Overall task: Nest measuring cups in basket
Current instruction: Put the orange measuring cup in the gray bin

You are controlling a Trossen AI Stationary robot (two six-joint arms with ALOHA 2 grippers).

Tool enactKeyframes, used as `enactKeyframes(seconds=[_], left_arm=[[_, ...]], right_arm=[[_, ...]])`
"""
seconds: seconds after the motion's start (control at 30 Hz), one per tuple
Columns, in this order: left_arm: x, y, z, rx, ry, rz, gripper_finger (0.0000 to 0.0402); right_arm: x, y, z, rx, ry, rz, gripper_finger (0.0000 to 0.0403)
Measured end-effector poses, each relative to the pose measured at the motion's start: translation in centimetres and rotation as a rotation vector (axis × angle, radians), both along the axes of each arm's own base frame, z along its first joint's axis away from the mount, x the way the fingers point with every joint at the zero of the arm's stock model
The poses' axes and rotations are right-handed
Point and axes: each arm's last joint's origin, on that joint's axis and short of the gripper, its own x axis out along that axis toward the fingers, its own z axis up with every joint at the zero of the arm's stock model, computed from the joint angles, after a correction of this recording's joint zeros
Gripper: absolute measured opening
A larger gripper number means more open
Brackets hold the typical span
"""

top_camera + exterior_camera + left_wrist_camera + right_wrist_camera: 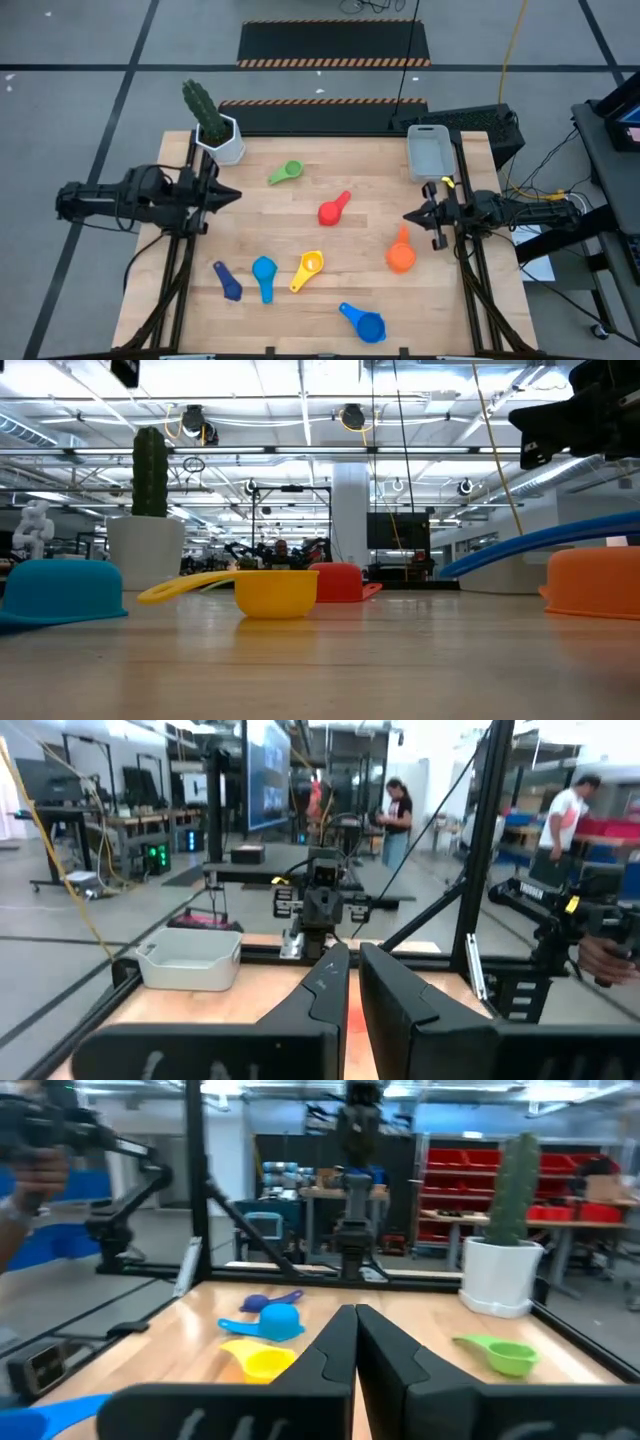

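Left gripper (232,196) is held above the table's left edge, fingers pressed together on nothing. Seven small plastic measuring cups are scattered on the wooden table (300,310): dark blue cup (227,281), light blue cup (264,272), green cup (286,172), yellow cup (308,269), red cup (333,209), blue cup (365,322), orange cup (401,254). Grey-blue rectangular plastic basket (430,152) is set at the far right corner. Right gripper (411,216) is held just below it, likewise closed and empty.

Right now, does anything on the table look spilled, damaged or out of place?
Nothing looks spilled or damaged. The seven measuring cups lie scattered singly across the table, none nested, and the basket at the far right corner holds nothing. The left gripper and right gripper hover at the table's sides, shut and holding nothing.
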Motion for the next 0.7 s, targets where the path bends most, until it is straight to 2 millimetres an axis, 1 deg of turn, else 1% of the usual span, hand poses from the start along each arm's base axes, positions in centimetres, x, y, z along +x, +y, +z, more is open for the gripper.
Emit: enactKeyframes(seconds=[0.13, 0.27, 0.33, 0.5, 0.7], left_arm=[[1.9, -0.1, 2.3, 0.056, 0.03, 0.003, 0.0033], [4.6, -0.2, 3.1, 0.103, 0.094, 0.003, 0.0033], [5.9, -0.3, 2.9, 0.126, 0.134, 0.001, 0.0033], [9.5, -0.5, 2.0, 0.177, 0.185, -0.002, 0.0033], [13.0, -0.7, 0.7, 0.22, 0.279, -0.013, 0.0033]], right_arm=[[0.0, -0.2, 0.0, 0.048, 0.002, -0.064, 0.0], [0.0, -0.2, 0.0, 0.091, 0.004, -0.071, 0.0], [0.0, -0.2, 0.0, 0.12, 0.005, -0.072, 0.0002], [0.0, -0.5, 0.1, 0.204, -0.009, -0.157, 0.0021], [0.1, -0.6, 0.2, 0.208, -0.004, -0.183, 0.006]])
